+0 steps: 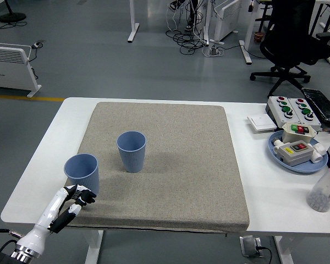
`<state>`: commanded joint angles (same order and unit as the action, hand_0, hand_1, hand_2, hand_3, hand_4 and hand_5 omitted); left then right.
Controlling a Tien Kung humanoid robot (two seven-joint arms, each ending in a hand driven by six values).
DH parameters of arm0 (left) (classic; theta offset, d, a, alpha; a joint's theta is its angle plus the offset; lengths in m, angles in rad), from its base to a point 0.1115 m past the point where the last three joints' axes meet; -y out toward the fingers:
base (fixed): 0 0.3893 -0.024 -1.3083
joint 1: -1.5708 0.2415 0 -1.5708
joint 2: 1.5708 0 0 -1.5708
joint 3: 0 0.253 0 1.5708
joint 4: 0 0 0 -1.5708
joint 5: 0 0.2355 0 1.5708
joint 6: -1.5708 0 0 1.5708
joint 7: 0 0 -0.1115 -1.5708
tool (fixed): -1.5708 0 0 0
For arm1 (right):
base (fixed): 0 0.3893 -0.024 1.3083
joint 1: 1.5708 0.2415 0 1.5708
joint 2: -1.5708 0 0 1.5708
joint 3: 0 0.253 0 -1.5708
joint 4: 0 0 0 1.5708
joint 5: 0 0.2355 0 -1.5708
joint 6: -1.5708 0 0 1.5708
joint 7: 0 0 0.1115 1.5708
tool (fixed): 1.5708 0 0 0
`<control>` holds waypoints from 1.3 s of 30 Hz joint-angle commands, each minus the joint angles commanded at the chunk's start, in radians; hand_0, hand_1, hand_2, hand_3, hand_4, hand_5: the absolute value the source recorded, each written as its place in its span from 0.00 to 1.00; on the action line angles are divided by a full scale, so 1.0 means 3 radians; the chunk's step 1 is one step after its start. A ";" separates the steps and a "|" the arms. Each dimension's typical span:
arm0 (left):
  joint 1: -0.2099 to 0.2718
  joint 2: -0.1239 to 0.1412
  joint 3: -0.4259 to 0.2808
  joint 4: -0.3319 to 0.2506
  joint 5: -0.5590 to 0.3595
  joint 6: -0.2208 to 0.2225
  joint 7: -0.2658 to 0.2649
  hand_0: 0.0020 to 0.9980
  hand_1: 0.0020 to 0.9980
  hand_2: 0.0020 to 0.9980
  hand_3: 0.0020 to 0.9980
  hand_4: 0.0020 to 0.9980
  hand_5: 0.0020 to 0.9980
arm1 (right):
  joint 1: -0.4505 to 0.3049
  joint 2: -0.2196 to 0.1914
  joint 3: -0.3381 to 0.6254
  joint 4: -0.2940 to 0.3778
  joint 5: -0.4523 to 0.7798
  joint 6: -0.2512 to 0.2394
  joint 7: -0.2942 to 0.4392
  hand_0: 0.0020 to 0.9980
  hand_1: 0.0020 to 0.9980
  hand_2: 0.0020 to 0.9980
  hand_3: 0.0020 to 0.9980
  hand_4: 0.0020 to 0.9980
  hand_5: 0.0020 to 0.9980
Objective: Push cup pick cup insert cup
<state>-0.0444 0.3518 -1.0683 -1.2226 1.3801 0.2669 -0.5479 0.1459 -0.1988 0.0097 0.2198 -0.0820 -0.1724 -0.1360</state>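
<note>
Two blue ribbed cups stand upright on the grey mat [165,165]. One cup [82,175] is near the mat's front left corner. The other cup [132,151] stands a little further back and to the right, apart from the first. My left hand [77,197] comes in from the lower left and sits just below the front-left cup, close to its base. Its fingers are loosely curled and hold nothing. I cannot tell if it touches the cup. My right arm is out of view.
A blue tray [297,151] with button boxes, a white control box [289,110] and a clear bottle with a red cap [325,190] stand on the table's right side. The white table [44,159] shows bare at the left. An office chair [294,38] stands beyond.
</note>
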 joint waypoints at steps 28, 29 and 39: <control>-0.0110 -0.0057 0.0079 0.0263 0.0079 -0.0025 -0.0017 0.56 0.52 0.50 0.50 0.66 1.00 | -0.0024 0.0010 0.0023 -0.0001 -0.0037 -0.0002 -0.0015 0.72 0.65 0.69 0.62 0.18 0.42; -0.0115 -0.0061 0.0076 0.0278 0.0086 -0.0024 -0.0018 0.56 0.52 0.50 0.50 0.66 1.00 | -0.0025 0.0010 0.0024 -0.0001 -0.0042 -0.0002 -0.0015 0.72 0.65 0.69 0.62 0.18 0.42; -0.0259 -0.0129 0.0039 0.0437 0.0125 -0.0018 -0.0034 0.57 0.53 0.50 0.50 0.66 1.00 | -0.0028 0.0017 0.0033 -0.0001 -0.0061 -0.0005 -0.0017 0.72 0.65 0.69 0.62 0.18 0.42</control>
<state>-0.1220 0.3131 -1.0564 -1.0914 1.4176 0.2614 -0.5580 0.1374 -0.1937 0.0195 0.2196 -0.1004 -0.1739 -0.1411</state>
